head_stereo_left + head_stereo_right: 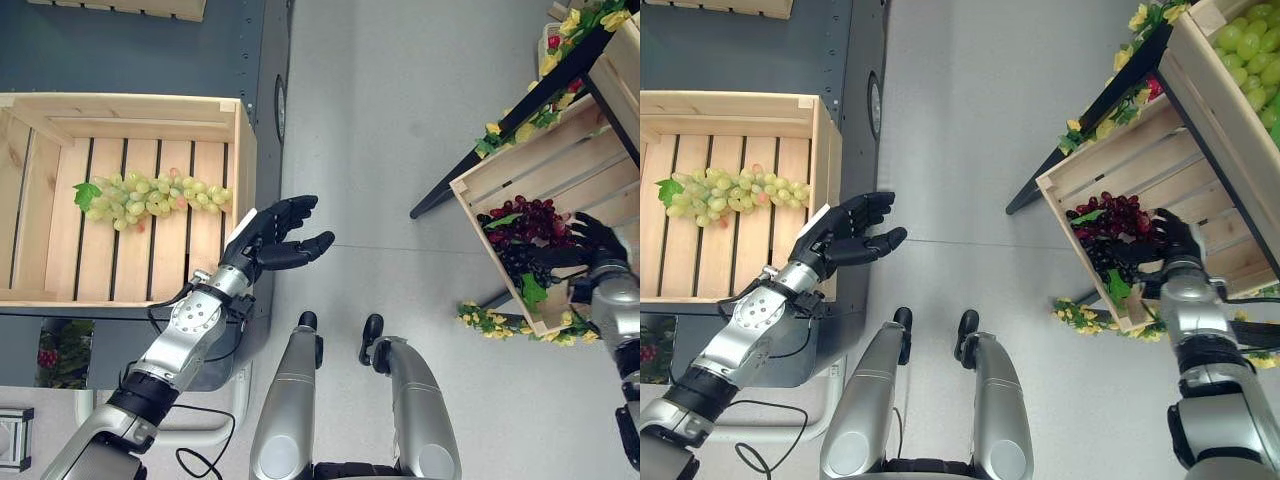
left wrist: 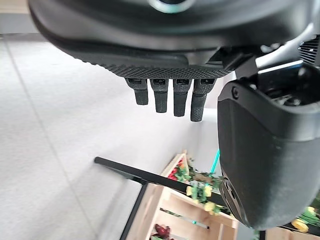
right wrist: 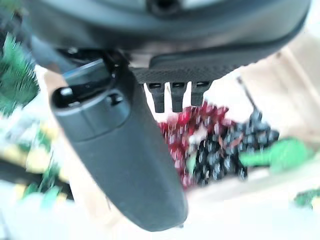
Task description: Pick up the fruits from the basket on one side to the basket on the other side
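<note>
holding green grapes [image 1: 150,198] on the slats, left crate [image 1: 240,140]; left hand [image 1: 275,238] just past its near corner over bare floor [image 1: 370,120], fingers loosely spread, empty. right eye: tilted right crate [image 1: 1080,170] with red grapes [image 1: 1118,215] and dark grapes [image 1: 1108,257]; right hand [image 1: 1170,240] inside beside them. left wrist: straight fingers [image 2: 165,97], nothing held. right wrist: blurred, fingers [image 3: 172,95] extended above the bunches, contact unclear.

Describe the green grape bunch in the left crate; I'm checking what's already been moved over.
The green grape bunch is a long cluster of pale green grapes, a few blushed pink, with a green leaf at its left end. It lies flat across the slatted floor of the light wooden crate, lengthways left to right. Nothing else touches it; the open left hand hovers outside the crate's right wall.
</note>
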